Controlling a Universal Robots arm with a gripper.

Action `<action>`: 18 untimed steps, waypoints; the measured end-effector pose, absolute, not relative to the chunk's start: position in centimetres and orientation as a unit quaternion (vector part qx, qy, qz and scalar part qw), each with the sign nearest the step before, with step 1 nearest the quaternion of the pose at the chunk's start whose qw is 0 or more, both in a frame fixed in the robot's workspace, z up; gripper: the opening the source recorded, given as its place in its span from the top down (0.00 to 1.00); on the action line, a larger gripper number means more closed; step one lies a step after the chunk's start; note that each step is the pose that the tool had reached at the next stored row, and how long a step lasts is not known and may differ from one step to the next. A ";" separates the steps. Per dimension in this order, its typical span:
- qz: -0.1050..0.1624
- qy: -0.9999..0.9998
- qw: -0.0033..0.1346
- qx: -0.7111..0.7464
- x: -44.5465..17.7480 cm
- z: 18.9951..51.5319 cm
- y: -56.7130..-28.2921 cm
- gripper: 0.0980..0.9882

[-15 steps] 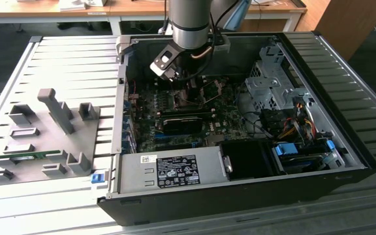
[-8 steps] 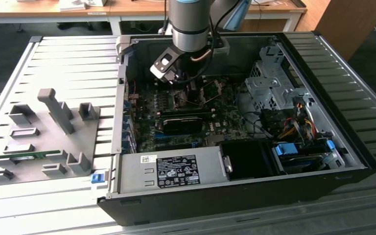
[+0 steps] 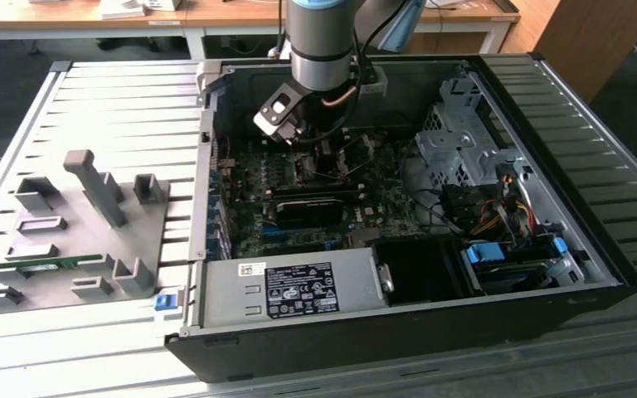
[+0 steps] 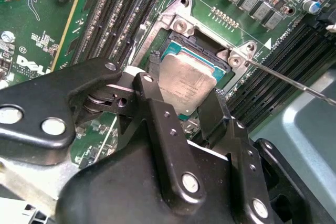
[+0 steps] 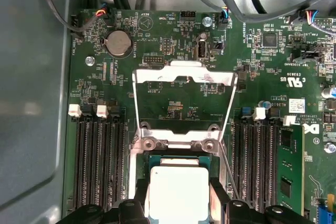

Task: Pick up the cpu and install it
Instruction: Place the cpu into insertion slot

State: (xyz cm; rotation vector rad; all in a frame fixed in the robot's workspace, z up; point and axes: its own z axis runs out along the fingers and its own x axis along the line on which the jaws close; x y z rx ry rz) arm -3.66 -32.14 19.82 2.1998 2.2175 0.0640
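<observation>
Gripper point(image 4: 184, 102) is clamped on the cpu point(image 4: 186, 80), one finger each side, right at the socket point(image 4: 181, 43) in both wrist views. The first wrist view adds the flipped-open retention frame point(image 5: 184, 77) just past the fingertips. The exterior view gives the whole open case point(image 3: 407, 340) around it.

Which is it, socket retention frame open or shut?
Open: in the first wrist view the retention frame lies flipped back off the socket, cpu uncovered.
</observation>
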 end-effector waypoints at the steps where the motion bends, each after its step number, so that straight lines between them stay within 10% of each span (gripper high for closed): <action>1: 0.020 0.710 0.009 0.704 -3.7 19.8 -32.1 0.51; 18: 0.021 0.710 0.009 0.704 -3.7 19.4 -32.1 0.51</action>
